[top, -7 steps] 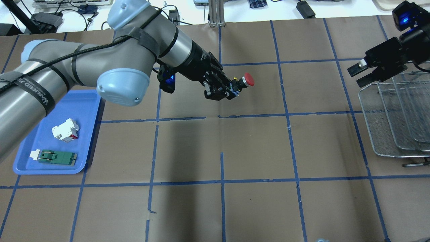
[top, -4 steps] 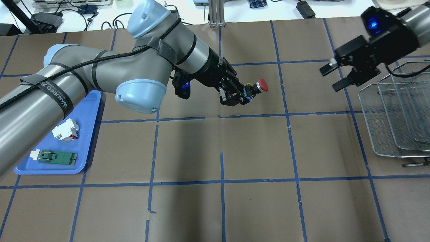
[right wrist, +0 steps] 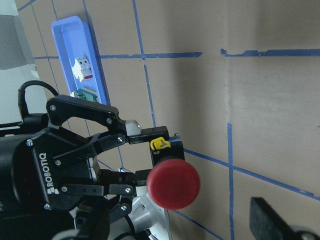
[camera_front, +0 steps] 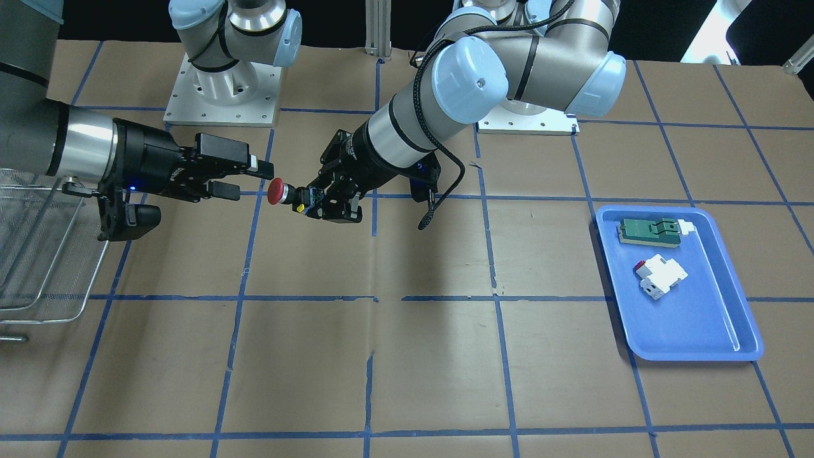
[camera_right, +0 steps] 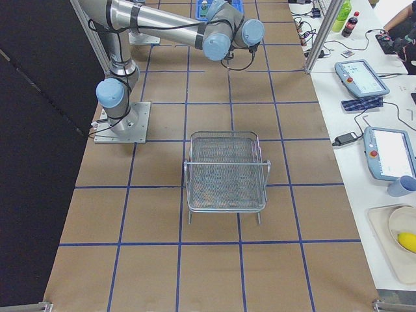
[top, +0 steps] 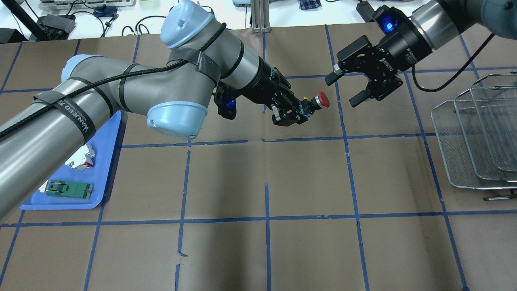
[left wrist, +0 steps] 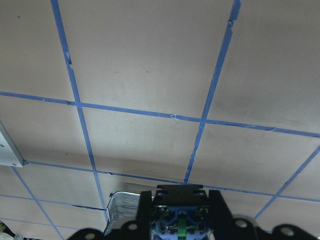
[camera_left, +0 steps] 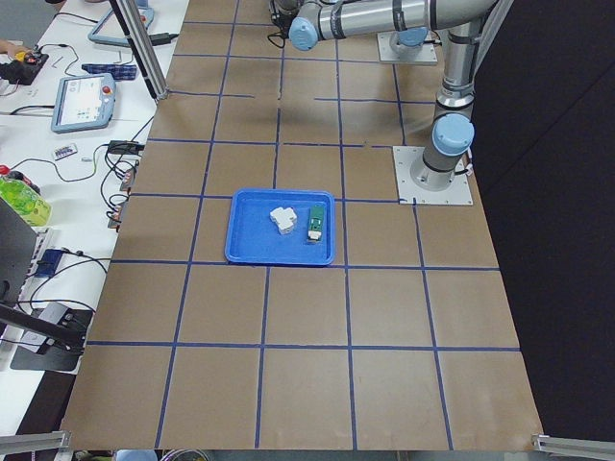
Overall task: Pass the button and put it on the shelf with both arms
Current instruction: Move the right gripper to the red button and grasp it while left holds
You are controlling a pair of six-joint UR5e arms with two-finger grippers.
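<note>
Out over the middle of the table, between your two grippers, the handover is about to happen. Your left gripper (top: 299, 112) is clamped on the black body of the button (top: 322, 99). It holds the button clear of the table, with the red mushroom cap poking out past its fingertips, straight at the right arm. Your right gripper (top: 342, 89) has its jaws spread wide. The cap sits just off their tips, not yet between them, and I see no contact. On the right wrist camera the cap is large and near dead ahead, with one black fingertip showing at the lower corner, so the line-up looks good to me.

So where are you? Pick-up looks done, and so does the carry to the meeting point. By my reading, what's left is to close the right gripper on the cap, let go with the left, then carry the button to the wire shelf (top: 456, 161), which stands at the right arm's end of the table. Far back behind the left gripper, the blue tray (top: 103, 173) holds the white block (camera_front: 661, 277) and the green board (top: 68, 188).
</note>
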